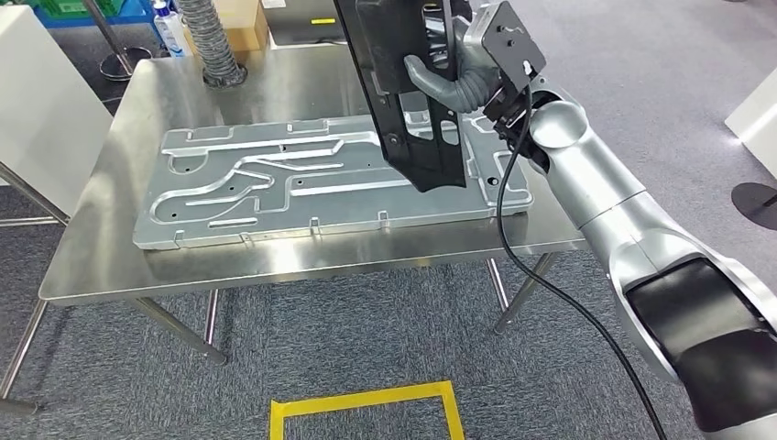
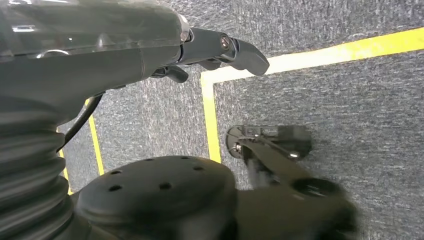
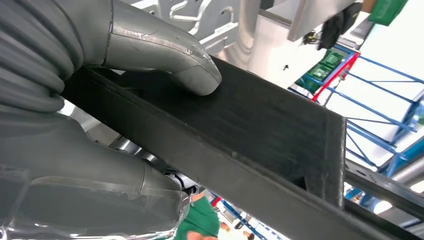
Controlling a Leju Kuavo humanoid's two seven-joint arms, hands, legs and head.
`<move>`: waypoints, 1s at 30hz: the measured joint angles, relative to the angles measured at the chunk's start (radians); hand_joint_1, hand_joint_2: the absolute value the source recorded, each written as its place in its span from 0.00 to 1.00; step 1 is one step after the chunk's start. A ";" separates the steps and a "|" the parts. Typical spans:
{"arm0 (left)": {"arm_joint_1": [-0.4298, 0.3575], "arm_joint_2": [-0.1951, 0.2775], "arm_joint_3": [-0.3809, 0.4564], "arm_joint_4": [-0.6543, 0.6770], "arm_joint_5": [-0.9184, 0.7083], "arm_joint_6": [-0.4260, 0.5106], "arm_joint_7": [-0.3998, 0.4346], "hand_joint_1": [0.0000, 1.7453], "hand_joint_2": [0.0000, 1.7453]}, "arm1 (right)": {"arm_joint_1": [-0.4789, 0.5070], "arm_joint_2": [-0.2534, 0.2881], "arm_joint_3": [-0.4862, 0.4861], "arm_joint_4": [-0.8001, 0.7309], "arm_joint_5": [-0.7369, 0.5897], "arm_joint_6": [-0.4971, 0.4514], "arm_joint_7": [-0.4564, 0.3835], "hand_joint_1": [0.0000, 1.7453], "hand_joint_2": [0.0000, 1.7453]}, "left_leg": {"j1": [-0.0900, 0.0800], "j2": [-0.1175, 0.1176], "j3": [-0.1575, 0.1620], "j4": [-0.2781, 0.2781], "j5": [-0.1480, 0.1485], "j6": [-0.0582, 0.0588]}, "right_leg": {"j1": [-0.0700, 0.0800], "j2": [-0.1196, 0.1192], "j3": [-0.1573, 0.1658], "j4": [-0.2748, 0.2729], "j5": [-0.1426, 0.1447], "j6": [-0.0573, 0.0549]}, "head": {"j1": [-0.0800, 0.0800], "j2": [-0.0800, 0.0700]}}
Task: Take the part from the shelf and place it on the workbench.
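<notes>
In the head view my right hand [image 1: 451, 81] grips a long black plastic part [image 1: 403, 110] and holds it upright, tilted, above the right half of the steel workbench [image 1: 302, 261]. The part's lower end hangs just over a large grey stamped metal panel [image 1: 275, 183] lying flat on the bench. The right wrist view shows the thumb [image 3: 165, 50] pressed on the black part [image 3: 260, 125], with the other fingers under it. My left hand [image 2: 100, 60] hangs over the carpet with its dark fingers [image 2: 235, 50] stretched out and nothing in them.
A ribbed hose [image 1: 209, 41] and a cardboard box [image 1: 246, 27] stand at the bench's far edge. A white cabinet [image 1: 37, 101] is to the left. Yellow tape [image 1: 366, 403] marks the carpet in front. A black cable [image 1: 550, 293] hangs from my right wrist.
</notes>
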 joint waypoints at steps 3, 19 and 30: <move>-0.002 0.000 0.000 0.000 0.000 -0.001 0.003 0.00 1.00 | 0.000 -0.006 0.006 0.007 0.000 0.005 0.004 1.00 1.00 | 0.009 0.001 -0.046 -0.014 0.003 -0.009 | -0.004 0.001 0.036 0.002 -0.031 0.006 | 0.000 0.000; -0.011 0.000 -0.005 0.000 -0.024 -0.003 0.036 0.00 1.00 | -0.169 0.040 0.199 0.287 0.774 -0.315 0.003 1.00 1.00 | -0.003 0.000 0.019 -0.253 0.179 0.041 | -0.011 -0.004 -0.088 0.208 -0.104 0.056 | 0.000 0.000; -0.022 -0.001 -0.022 0.000 -0.028 0.011 0.056 0.00 1.00 | -0.236 0.025 0.455 0.458 0.985 -0.410 0.029 1.00 1.00 | 0.001 -0.009 -0.068 -0.032 0.056 -0.005 | -0.009 -0.019 0.000 0.020 -0.023 0.014 | 0.000 0.000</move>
